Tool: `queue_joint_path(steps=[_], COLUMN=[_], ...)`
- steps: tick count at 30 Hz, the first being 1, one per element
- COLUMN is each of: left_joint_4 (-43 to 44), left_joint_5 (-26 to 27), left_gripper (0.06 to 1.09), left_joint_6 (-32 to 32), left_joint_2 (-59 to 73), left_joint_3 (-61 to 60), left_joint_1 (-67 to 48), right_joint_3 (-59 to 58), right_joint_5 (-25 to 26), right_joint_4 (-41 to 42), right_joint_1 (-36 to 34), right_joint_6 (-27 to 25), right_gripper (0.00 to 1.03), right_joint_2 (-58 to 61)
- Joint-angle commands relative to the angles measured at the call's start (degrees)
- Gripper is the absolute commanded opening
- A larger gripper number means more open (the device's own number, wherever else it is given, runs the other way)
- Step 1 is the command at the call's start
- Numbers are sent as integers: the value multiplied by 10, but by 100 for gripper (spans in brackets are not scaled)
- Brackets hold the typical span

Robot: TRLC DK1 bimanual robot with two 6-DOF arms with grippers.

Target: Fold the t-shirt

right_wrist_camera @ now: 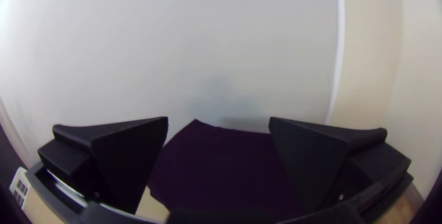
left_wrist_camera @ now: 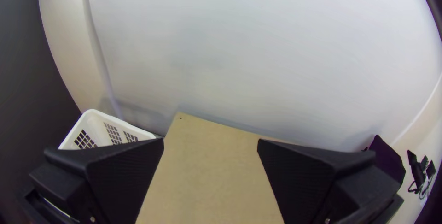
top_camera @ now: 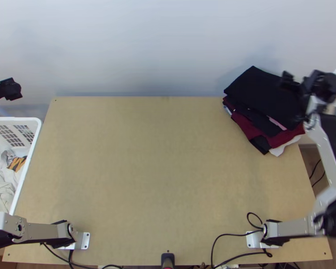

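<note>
In the top view, my left gripper (top_camera: 10, 89) is at the far left edge, above and beyond the white basket. The left gripper (left_wrist_camera: 210, 144) stands open in its wrist view, nothing between its fingers. My right gripper (top_camera: 304, 83) is over the right side of the pile at the table's back right. In its wrist view the right gripper (right_wrist_camera: 218, 121) has its fingers wide apart, with dark cloth beyond them. A folded black cloth (top_camera: 262, 96) lies flat on top of that pile; I cannot tell whether it is the t-shirt.
Under the black cloth are folded dark red (top_camera: 247, 127), black and white (top_camera: 284, 145) cloths. The white basket (top_camera: 30, 157) at the left holds bunched light cloths (top_camera: 0, 188) and an orange-black piece. Cables (top_camera: 230, 234) run along the wooden table's (top_camera: 159, 170) near edge.
</note>
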Motion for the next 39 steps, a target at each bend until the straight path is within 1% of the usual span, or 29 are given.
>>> queue_joint_path(steps=[1, 3, 7, 10, 12, 15, 20, 23, 25, 27, 32, 35, 37, 39], left_joint_4=[6, 12, 17, 17, 17, 18, 21, 21, 21, 21, 21, 21, 20, 16], left_joint_5=[-1, -1, -1, -1, -1, -1, -1, -1, -2, -2, -2, -2, -2, -2], left_gripper=[105, 105, 105, 105, 105, 105, 105, 105, 105, 105, 105, 105, 105, 105], left_joint_6=[-7, -5, -7, -9, -11, -11, -9, -8, -7, -7, -4, -3, -2, -2], left_joint_2=[-11, -8, -1, 1, 4, 8, 10, 11, 12, 11, 8, 4, 1, -3], left_joint_3=[-2, -2, 3, 3, 2, 2, 2, 2, 2, 2, 3, 5, 6, 10], left_joint_1=[-3, -3, -9, -13, -13, -12, -11, -10, -9, -8, -5, -2, 3, 3], right_joint_3=[-21, -28, -62, -104, -121, -123, -57, -16, -5, 9, 62, 125, 161, 215], right_joint_5=[21, 35, 51, 67, 77, 80, 94, 109, 115, 124, 126, 129, 140, 148], right_joint_4=[44, 70, 77, 78, 85, 88, 88, 88, 108, 119, 112, 59, 38, -20], right_joint_1=[2, -5, -28, -40, -45, -47, -29, -3, 17, 35, 68, 73, 71, 64], right_joint_6=[1, -3, 8, 39, 50, 61, 62, 42, 23, 9, -16, -20, -22, -19], right_gripper=[99, 99, 99, 99, 99, 99, 99, 99, 99, 99, 99, 98, 98, 98], right_joint_2=[75, 118, 162, 173, 176, 131, 50, 33, 36, 54, 131, 201, 244, 293])
